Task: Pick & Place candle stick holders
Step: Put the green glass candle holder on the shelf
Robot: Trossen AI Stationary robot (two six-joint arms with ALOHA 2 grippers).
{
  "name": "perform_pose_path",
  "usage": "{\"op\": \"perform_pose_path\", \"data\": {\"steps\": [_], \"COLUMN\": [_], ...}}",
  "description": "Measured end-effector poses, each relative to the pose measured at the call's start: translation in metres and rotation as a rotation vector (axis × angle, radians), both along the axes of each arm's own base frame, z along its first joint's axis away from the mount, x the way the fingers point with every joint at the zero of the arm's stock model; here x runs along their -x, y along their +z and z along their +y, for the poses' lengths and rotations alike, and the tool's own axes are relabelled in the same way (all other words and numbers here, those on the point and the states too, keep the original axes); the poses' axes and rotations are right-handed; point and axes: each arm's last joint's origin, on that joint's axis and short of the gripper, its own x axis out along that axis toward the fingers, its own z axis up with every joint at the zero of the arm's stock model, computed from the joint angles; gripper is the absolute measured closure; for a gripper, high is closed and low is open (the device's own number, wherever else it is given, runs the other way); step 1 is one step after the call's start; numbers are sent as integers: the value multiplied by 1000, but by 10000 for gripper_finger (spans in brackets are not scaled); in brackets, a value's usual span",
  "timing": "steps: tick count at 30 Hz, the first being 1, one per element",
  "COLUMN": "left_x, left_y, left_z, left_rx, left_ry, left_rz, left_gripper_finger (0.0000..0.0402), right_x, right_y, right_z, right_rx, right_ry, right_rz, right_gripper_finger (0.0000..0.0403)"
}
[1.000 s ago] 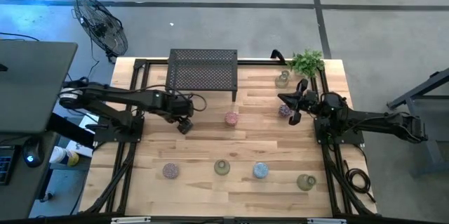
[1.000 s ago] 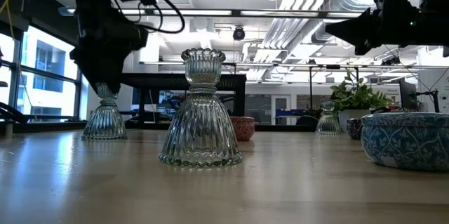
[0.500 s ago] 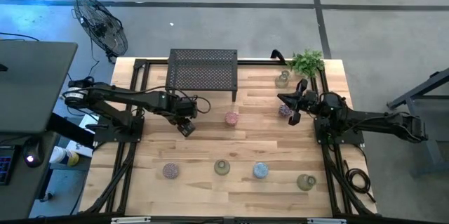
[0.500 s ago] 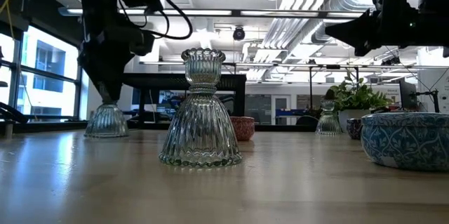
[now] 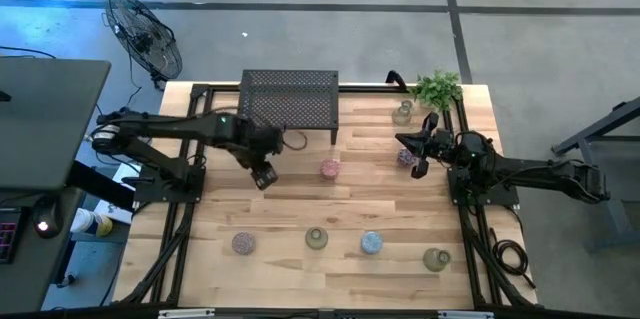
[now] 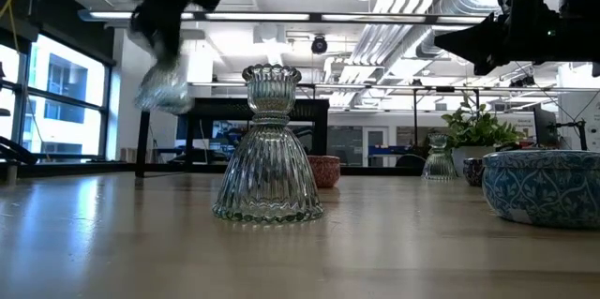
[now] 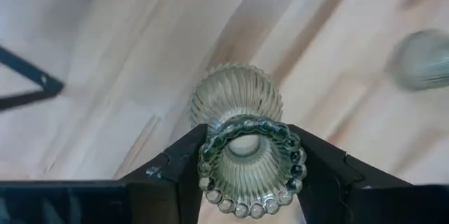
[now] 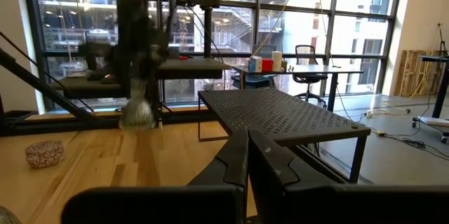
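My left gripper [image 5: 262, 176] is shut on a clear ribbed glass candle stick holder [image 6: 164, 88], in the air in front of the black mesh rack [image 5: 290, 103]. A pink holder [image 5: 330, 168] stands on the table to its right. Mauve [image 5: 243, 243], clear-greenish [image 5: 316, 238], blue [image 5: 371, 243] and green [image 5: 435, 258] holders stand in a row near the front edge. My right gripper [image 5: 402, 141] is shut and empty. It hovers at the right, by a purple holder [image 5: 405, 157] and a clear one [image 5: 402, 112]. My left gripper pinches the holder's beaded upper cup [image 7: 210, 176] between its two fingers [image 7: 175, 175], one on each side. The fingers come from above, pointing down. The holder hangs below them with its flared ribbed base [image 7: 236, 97] lowest, lifted clear of the table.
A small green potted plant [image 5: 437, 87] stands at the far right corner. Black frame rails [image 5: 180, 209] run along the table's left and right sides. A tall clear holder [image 6: 268, 149] and a blue patterned one [image 6: 544, 185] stand close to the low camera.
My left gripper has risen with the clear holder. The holder stood on the table a second ago and now hangs clear above it. It has also shifted a little toward the table's far edge. My right arm has kept still.
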Motion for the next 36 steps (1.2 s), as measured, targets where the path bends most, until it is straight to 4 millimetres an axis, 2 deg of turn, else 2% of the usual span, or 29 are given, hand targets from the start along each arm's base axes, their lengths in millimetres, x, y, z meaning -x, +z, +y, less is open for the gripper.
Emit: {"op": "perform_pose_path", "data": {"steps": [6,9,13,16,20,25,29,36], "left_x": [9,21,41,47,44,39,40,40], "left_y": [63,84,98,98,94,76,64,54], "left_z": [28,55,101,137,181,227,247,265], "left_rx": [-53,-118,-169,-173,-178,-137,-114,-143], "left_ry": [34,138,258,303,316,342,342,369], "left_rz": [-116,-137,-136,-107,-68,18,73,82], "left_gripper_finger": [230,230,229,234,236,229,233,235], "right_x": [0,0,0,0,0,0,0,0], "right_y": [0,0,0,0,0,-1,-2,-3], "right_z": [0,0,0,0,0,0,0,0], "right_rx": [-1,-2,-2,-3,-3,-20,-24,-27], "right_ry": [1,1,1,5,5,8,12,12], "right_rz": [0,2,2,2,2,3,15,25], "right_gripper_finger": [403,403,403,403,403,403,403,403]}}
